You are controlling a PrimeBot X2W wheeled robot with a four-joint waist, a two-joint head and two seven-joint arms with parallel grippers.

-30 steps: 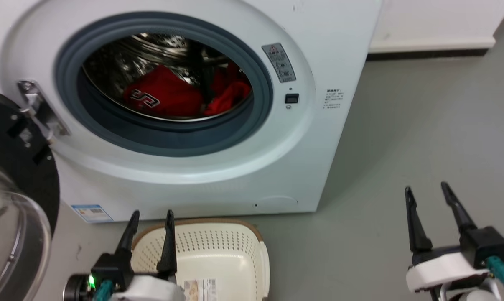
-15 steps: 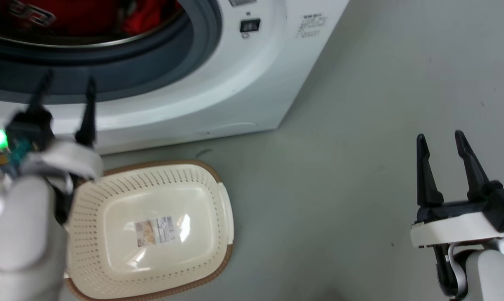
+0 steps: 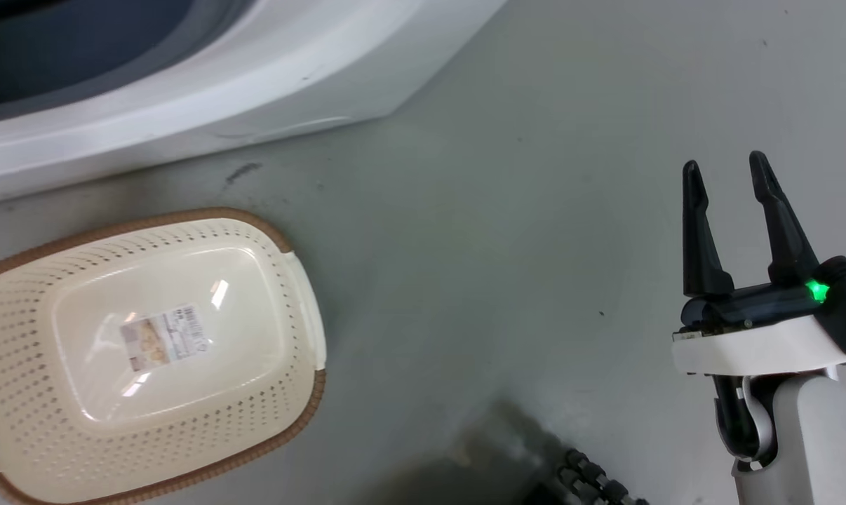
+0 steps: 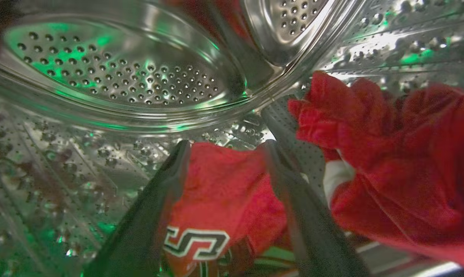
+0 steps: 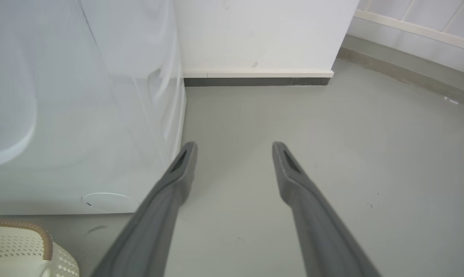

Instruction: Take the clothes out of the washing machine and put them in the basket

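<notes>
Inside the washing machine's [image 3: 184,91] steel drum [image 4: 112,77], my left gripper [image 4: 226,148] is open, its two fingers straddling the red jersey [image 4: 220,200] with dark white-edged lettering. A second red garment [image 4: 389,169] is heaped to the right of the fingers. The cream basket [image 3: 16,337] with a brown woven rim sits empty on the floor in front of the washer; its corner also shows in the right wrist view [image 5: 20,242]. My right gripper [image 3: 724,172] hangs open over bare floor at the right, holding nothing, and appears again in the right wrist view [image 5: 234,148].
Grey floor [image 3: 500,245] spreads between the basket and my right arm. A white wall with a dark skirting strip [image 5: 255,81] stands beyond the washer's right side [image 5: 82,115]. A black wheel with rollers, part of my base, shows at the bottom edge of the head view.
The head camera has tilted further down, so the clothes and all but the lower part of the porthole left its picture. My left gripper left the head view and is inside the drum. The right gripper stays open.
</notes>
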